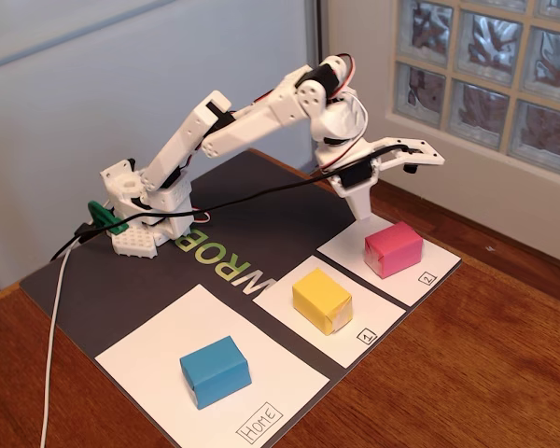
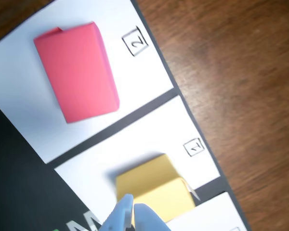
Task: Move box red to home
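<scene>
My gripper (image 1: 362, 207): hanging above the mat, jaws seemingly nearly closed and empty, though the wrist view is blurring the fingertips (image 2: 127, 211). Box red (image 1: 393, 248): sitting on the sheet marked "2" (image 1: 427, 277), at five o'clock from my gripper. Home (image 1: 149, 350): lying at seven o'clock, carrying the blue block (image 1: 215, 371).

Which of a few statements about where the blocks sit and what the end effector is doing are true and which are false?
1. The red box sits on the sheet marked 2. True.
2. The HOME sheet is bare. False: the blue block sits on it.
3. The yellow block sits on the sheet marked 1. True.
4. The end effector grips the red box. False: it hangs above the box, holding nothing.
5. The sheets lie directly on the wood. False: they lie on a dark mat.
</scene>
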